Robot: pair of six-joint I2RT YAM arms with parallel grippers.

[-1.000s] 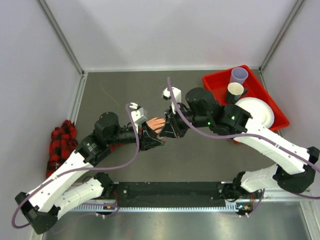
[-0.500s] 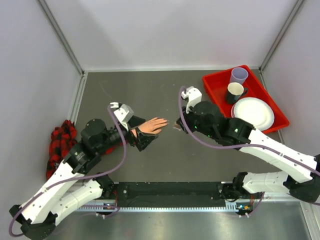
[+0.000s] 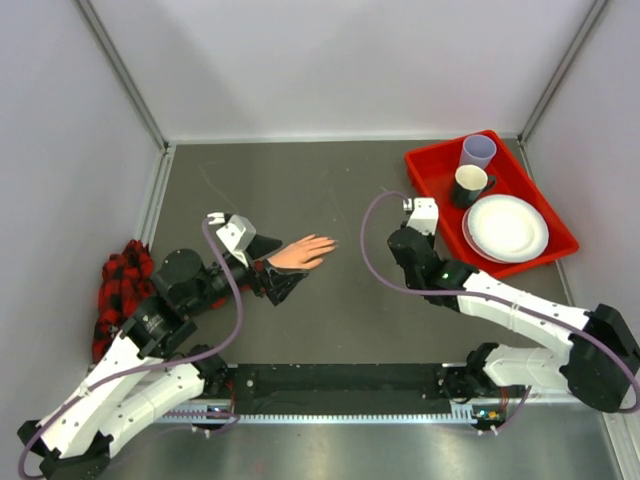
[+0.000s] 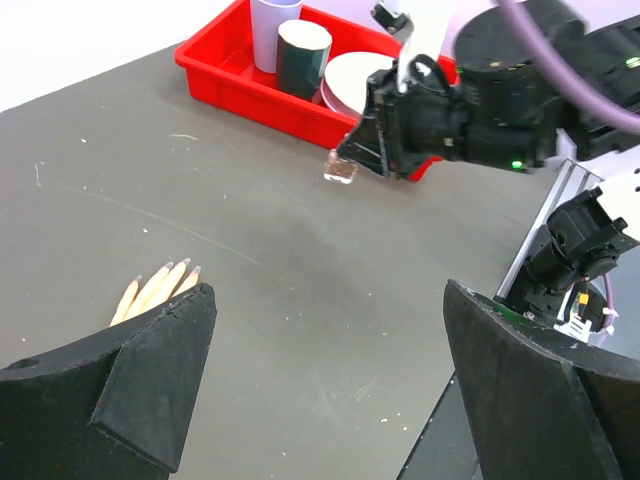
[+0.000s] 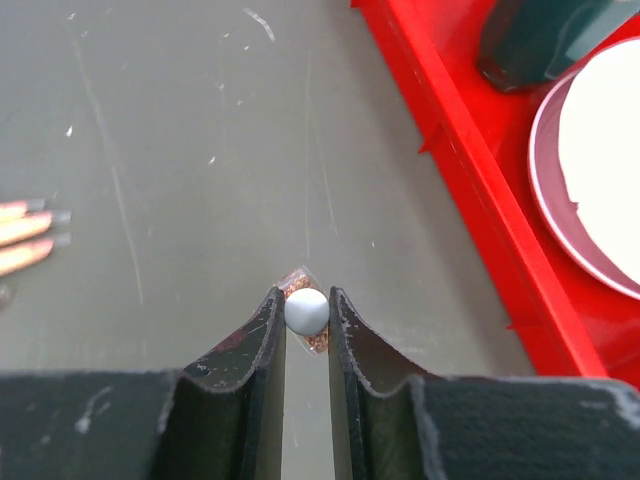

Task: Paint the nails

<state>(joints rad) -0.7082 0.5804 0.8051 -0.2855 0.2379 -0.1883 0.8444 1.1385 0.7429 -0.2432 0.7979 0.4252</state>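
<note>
On a dark grey table [image 3: 350,320] walled in white, the two arms have drawn apart after meeting over the mannequin hand [image 3: 300,252]. The left gripper [image 3: 278,264] has let go and stands wide behind the wrist. The nails [image 3: 328,243] lie mid-table, pointing right. The right gripper [image 5: 306,300], pulled back toward the tray, is pinched narrow on the polish bottle [image 5: 306,312]. This painting pass appears over. Beyond, the red tray [image 3: 430,165] holds a lilac cup [image 3: 478,151], a dark cup [image 3: 470,184] and a white plate [image 3: 508,227].
</note>
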